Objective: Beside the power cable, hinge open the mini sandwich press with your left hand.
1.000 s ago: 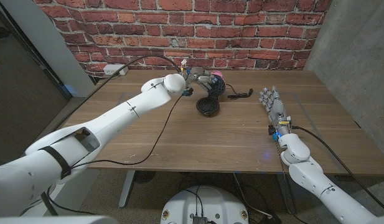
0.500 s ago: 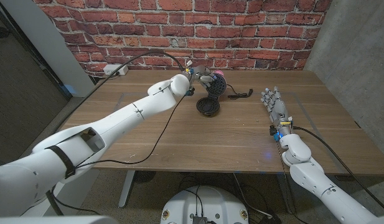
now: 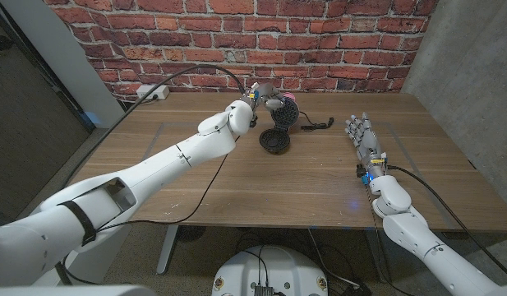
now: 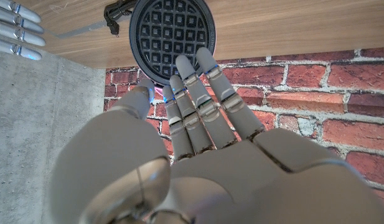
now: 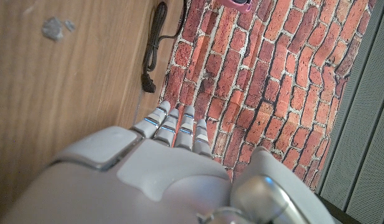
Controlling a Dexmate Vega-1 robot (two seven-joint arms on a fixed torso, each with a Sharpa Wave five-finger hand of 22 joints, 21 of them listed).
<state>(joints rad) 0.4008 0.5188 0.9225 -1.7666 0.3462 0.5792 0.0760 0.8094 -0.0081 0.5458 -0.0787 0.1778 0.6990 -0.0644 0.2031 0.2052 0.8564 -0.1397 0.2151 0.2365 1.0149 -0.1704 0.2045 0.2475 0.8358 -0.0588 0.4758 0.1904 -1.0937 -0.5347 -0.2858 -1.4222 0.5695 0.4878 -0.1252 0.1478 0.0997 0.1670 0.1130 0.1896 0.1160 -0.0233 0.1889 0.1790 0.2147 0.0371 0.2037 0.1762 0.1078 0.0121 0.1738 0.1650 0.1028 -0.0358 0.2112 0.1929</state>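
The mini sandwich press (image 3: 278, 130) stands hinged open at the back middle of the table. Its black waffle plate (image 3: 275, 141) faces the near side, and the pink-topped half (image 3: 287, 108) rises behind it. My left hand (image 3: 265, 101) is at the pink half from the left, fingers straight. In the left wrist view those fingers (image 4: 198, 99) reach toward the waffle plate (image 4: 160, 31) with nothing gripped between them. The black power cable (image 3: 315, 126) lies just right of the press. On the table's right side my right hand (image 3: 364, 141) holds nothing, fingers straight and together.
A black cord (image 3: 205, 168) runs from my left wrist back along my left arm. The brick wall (image 3: 237, 33) stands close behind the press. The coiled cable (image 5: 155, 37) lies ahead of my right hand.
My left forearm and hand have shifted slightly to the right, closer over the pink half. The press stays open as before, and the right hand has not moved.
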